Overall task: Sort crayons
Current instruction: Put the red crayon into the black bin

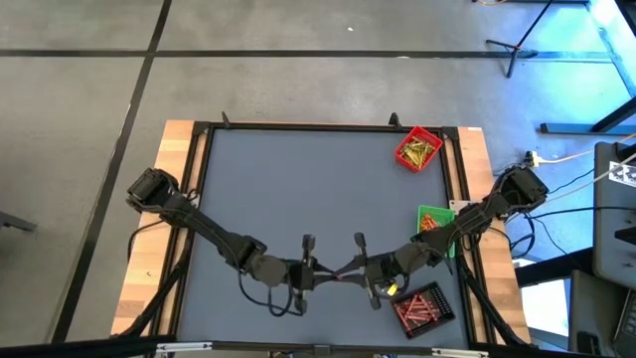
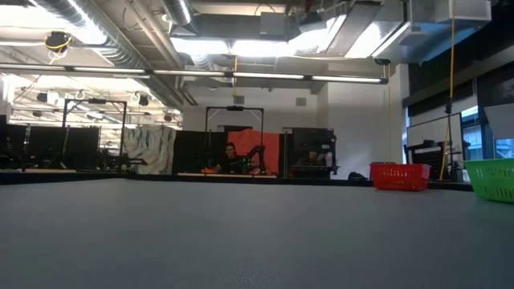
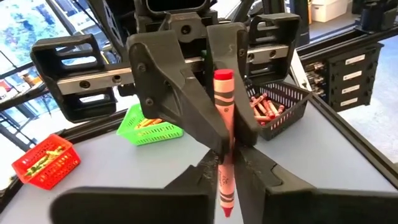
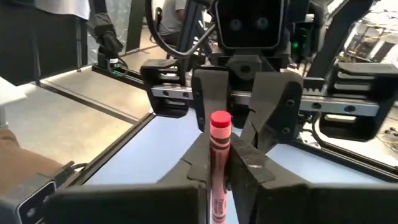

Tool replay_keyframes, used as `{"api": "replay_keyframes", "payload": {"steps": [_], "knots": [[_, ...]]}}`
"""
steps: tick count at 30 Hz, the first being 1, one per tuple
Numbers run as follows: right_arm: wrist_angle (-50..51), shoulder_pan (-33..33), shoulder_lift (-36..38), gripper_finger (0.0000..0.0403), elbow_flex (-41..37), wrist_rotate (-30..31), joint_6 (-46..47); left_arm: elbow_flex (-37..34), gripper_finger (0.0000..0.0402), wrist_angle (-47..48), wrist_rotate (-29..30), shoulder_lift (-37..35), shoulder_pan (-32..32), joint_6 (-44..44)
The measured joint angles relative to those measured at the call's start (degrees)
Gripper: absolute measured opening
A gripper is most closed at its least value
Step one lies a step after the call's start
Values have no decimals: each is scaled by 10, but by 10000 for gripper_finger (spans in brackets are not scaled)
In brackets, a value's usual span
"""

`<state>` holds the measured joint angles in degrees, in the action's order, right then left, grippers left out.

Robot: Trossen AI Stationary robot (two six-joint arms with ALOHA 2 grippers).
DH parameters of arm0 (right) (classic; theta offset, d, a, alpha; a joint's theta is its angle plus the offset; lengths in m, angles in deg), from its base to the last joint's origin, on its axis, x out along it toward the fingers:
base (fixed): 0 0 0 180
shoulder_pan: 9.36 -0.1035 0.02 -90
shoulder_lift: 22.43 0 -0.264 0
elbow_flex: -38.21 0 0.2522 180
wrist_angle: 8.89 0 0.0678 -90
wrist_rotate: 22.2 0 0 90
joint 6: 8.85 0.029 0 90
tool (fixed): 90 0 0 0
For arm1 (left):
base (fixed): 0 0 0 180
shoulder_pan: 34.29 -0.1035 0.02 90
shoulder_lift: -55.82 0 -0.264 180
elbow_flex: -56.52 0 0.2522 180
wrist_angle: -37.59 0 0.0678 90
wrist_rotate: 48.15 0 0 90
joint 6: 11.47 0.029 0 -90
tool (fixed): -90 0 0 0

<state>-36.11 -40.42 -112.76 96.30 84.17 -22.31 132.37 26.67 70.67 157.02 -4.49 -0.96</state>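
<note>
Both grippers meet nose to nose over the near middle of the worktop, the left gripper and the right gripper each pinched onto the same red crayon, which stands between their fingers with both ends free. This looks like a hand-over, and the danger lies in the timing: if either pulls away while both clamp, the thin stick may snap or twist out; if both loosen together, it drops to the worktop. Off to the right wait the black tray of red crayons, the green tray and the red tray.
</note>
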Motion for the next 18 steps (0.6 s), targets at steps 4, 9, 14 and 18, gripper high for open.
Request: {"api": "replay_keyframes", "payload": {"steps": [4, 9, 14, 18], "knots": [[7, -1, 0, 17, 0, 6, 1, 0, 66, 7, 0, 0, 3, -5], [48, -1, 10, 20, 0, 49, 11, -1, 114, 73, 5, -31, 20, -40], [116, -4, 40, 20, 0, 79, 56, 0, 123, 154, 27, -87, 56, -45], [214, -5, 60, 12, 18, 76, 93, 0, 123, 187, 66, -92, 81, -42]]}}
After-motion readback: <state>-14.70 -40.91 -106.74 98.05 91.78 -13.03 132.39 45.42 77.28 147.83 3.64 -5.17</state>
